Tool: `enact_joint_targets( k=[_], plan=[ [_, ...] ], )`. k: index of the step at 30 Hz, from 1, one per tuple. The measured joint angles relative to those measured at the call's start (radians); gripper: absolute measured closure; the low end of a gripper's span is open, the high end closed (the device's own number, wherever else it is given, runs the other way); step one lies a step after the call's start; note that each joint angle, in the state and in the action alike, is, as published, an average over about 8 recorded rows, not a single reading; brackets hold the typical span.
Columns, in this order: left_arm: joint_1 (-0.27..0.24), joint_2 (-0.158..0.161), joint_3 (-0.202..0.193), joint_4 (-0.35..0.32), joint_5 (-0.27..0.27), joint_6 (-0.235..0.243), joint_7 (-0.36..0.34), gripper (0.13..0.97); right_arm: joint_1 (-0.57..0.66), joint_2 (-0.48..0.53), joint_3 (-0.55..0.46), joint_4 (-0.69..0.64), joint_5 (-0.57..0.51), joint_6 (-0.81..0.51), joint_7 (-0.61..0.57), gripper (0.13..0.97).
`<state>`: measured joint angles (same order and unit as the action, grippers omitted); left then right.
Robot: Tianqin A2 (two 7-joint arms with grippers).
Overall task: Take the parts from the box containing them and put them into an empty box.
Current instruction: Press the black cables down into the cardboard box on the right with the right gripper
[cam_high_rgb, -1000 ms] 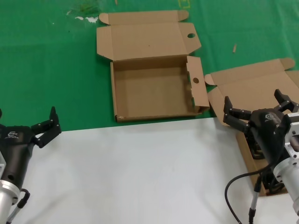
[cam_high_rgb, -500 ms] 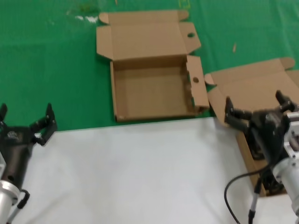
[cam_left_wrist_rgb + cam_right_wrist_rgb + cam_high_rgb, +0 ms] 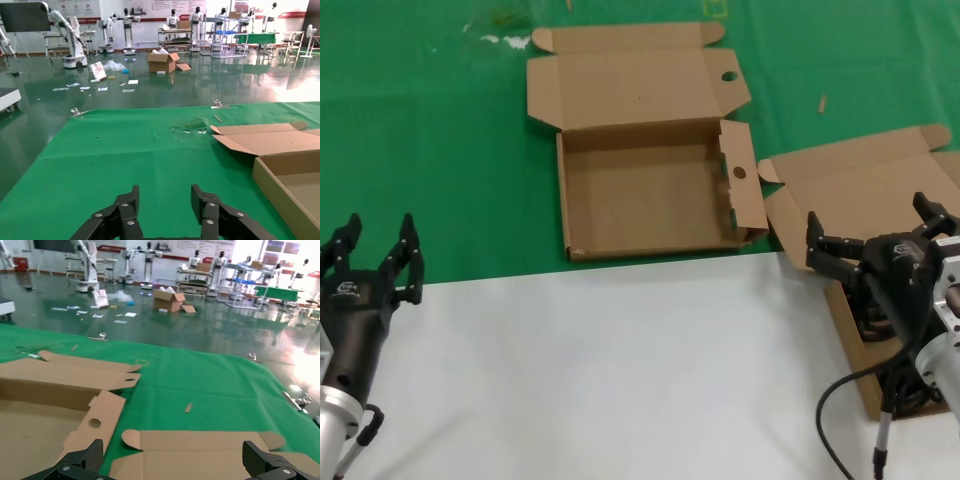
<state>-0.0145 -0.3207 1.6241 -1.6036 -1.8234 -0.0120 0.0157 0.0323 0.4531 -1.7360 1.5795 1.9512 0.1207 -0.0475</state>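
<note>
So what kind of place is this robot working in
Probably a robotics lab or test hall: beyond the green-covered table stand several other robots, shelving racks and a loose cardboard carton on a glossy floor.

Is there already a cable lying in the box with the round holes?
No. In the head view the box with round holes shows only bare cardboard floor, and the left gripper is half open and closing and the right gripper is open.

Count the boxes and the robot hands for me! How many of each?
Boxes: 2, holed box, plain box
Grippers: 2, left gripper, right gripper
Total: 4
</note>
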Motion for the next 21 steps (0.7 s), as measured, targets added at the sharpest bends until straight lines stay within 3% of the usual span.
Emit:
enact_joint_targets(
  k=[6, 15, 21],
  plan=[
    [0.0, 0.0, 0.0, 0.0, 0.0, 0.0, 0.0, 0.724, 0.008, 0.18, -0.042, 0.042, -0.025, -0.092, 0.058, 0.129],
    [0.0, 0.0, 0.0, 0.0, 0.0, 0.0, 0.0, 0.864, 0.062, 0.518, -0.074, 0.114, -0.364, -0.419, 0.369, 0.129],
    [0.0, 0.0, 0.0, 0.0, 0.0, 0.0, 0.0, 0.907, 0.163, 0.65, -0.109, 0.126, -0.484, -0.657, 0.395, 0.129]
  ],
)
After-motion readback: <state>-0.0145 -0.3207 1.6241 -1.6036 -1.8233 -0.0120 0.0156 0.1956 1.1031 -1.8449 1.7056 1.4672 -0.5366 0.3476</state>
